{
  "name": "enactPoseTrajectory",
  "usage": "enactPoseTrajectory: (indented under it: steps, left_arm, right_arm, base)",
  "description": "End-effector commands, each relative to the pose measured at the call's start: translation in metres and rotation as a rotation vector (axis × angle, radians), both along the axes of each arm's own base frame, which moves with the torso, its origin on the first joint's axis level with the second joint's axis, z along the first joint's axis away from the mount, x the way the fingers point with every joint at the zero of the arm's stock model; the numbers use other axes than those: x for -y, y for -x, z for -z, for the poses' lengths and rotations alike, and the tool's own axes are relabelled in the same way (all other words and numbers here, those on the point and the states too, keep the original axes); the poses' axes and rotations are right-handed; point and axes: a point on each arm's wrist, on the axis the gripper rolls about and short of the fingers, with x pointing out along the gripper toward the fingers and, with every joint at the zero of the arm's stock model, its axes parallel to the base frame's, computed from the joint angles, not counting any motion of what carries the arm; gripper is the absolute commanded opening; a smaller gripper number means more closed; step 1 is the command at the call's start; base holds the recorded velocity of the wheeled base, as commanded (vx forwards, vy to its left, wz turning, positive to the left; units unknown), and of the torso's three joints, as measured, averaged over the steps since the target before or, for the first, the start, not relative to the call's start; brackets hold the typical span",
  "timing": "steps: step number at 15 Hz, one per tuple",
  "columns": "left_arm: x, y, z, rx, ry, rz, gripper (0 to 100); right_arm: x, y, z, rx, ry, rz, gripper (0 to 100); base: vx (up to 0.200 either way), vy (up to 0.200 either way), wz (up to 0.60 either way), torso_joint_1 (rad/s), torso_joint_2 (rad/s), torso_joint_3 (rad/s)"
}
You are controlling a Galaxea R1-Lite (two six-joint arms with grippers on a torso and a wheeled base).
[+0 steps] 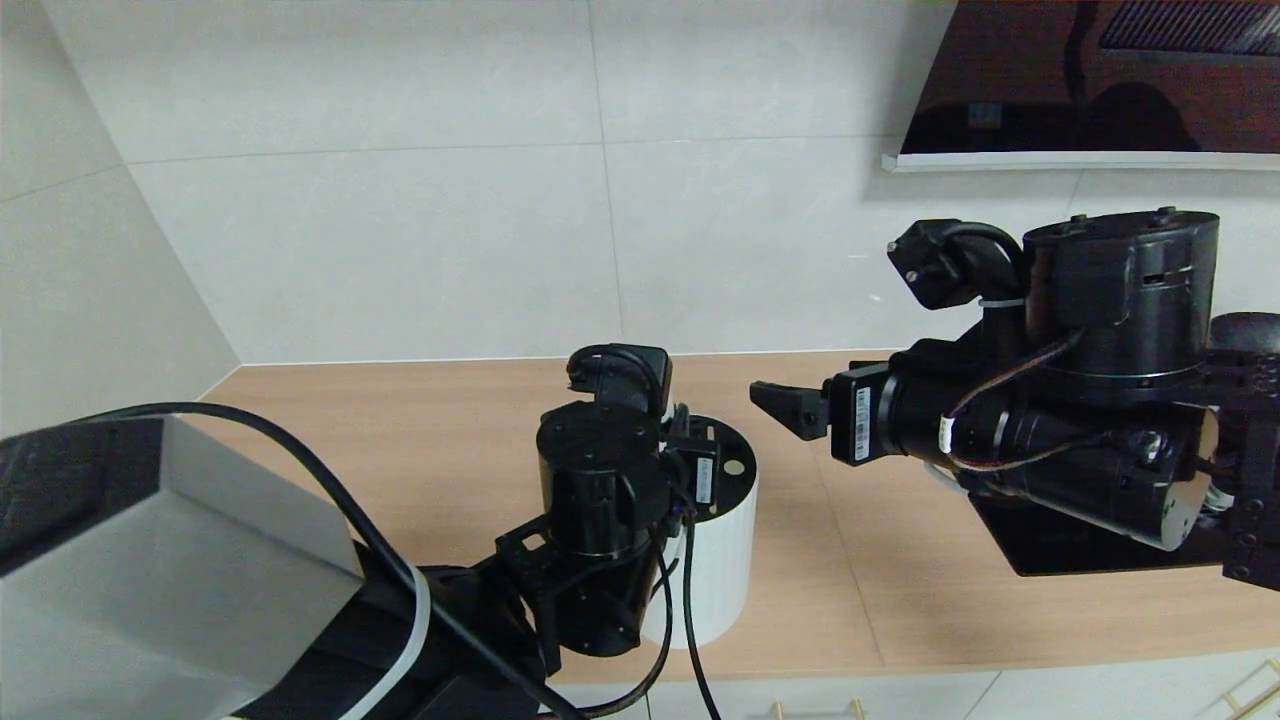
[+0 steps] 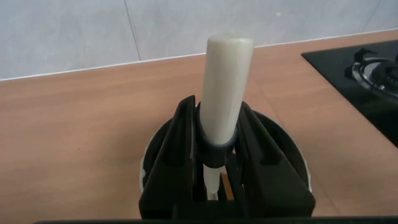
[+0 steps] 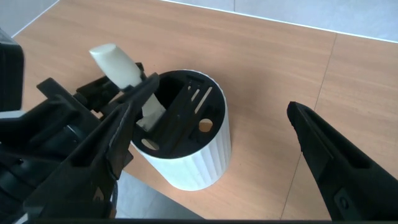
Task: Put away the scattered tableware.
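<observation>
A white ribbed utensil holder (image 1: pixel 722 560) with a black slotted top stands on the wooden counter (image 1: pixel 400 420). My left gripper (image 2: pixel 217 121) hangs right over it, shut on a utensil with a cream handle (image 2: pixel 227 74) and a dark collar. The utensil stands upright, its lower end down in the holder's top (image 3: pixel 186 112); what kind of utensil it is stays hidden. The same handle (image 3: pixel 115 62) shows in the right wrist view. My right gripper (image 1: pixel 788 408) is up in the air to the holder's right, open and empty, both fingers (image 3: pixel 323 155) in view.
A black cooktop (image 1: pixel 1050 555) is set into the counter at the right, with a burner (image 2: pixel 373 68) on it. A dark range hood (image 1: pixel 1100 80) hangs on the tiled wall above. Bare counter lies left of and behind the holder.
</observation>
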Motion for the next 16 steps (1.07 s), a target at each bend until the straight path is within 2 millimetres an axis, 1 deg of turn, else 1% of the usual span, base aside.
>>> enactPoseTrajectory:
  steps: [1,2,3,10,12,13,15,16]
  left_arm:
    - [0.001,0.0,0.003,-0.005,-0.006,0.0,0]
    - [0.001,-0.001,0.003,-0.006,-0.007,0.0,0]
    - [0.001,-0.001,0.004,-0.007,-0.008,0.0,100]
    - [-0.001,-0.002,0.003,-0.005,-0.006,-0.005,100]
    - [-0.004,-0.002,-0.003,0.005,0.006,-0.014,100]
    - [-0.009,-0.002,-0.011,0.019,0.019,-0.022,100]
    - [-0.025,0.001,-0.036,0.063,0.065,-0.046,100]
    - [-0.037,0.006,-0.052,0.085,0.085,-0.055,100]
  right_arm:
    - [0.0,0.0,0.0,-0.001,0.001,-0.001,100]
    - [0.0,0.0,0.0,-0.001,0.001,-0.001,100]
    - [-0.001,-0.001,0.001,-0.004,0.001,0.0,100]
    - [-0.001,0.0,0.001,-0.002,0.0,0.0,100]
    - [0.0,-0.001,0.0,-0.001,0.0,0.003,100]
    - [0.0,0.0,0.0,0.0,-0.002,0.001,100]
    - [0.004,0.0,-0.005,0.008,-0.017,0.015,100]
    - [0.013,-0.008,-0.007,0.01,-0.03,0.057,100]
  base:
    - [0.0,0.0,0.0,0.0,0.0,0.0]
    - [0.0,0.0,0.0,0.0,0.0,0.0]
    - [0.0,0.0,0.0,0.0,0.0,0.0]
    - [0.0,0.0,0.0,0.0,0.0,0.0]
    - [0.0,0.0,0.0,0.0,0.0,0.0]
    - [0.0,0.0,0.0,0.0,0.0,0.0]
    - [0.0,0.0,0.0,0.0,0.0,0.0]
    - [0.0,0.0,0.0,0.0,0.0,0.0]
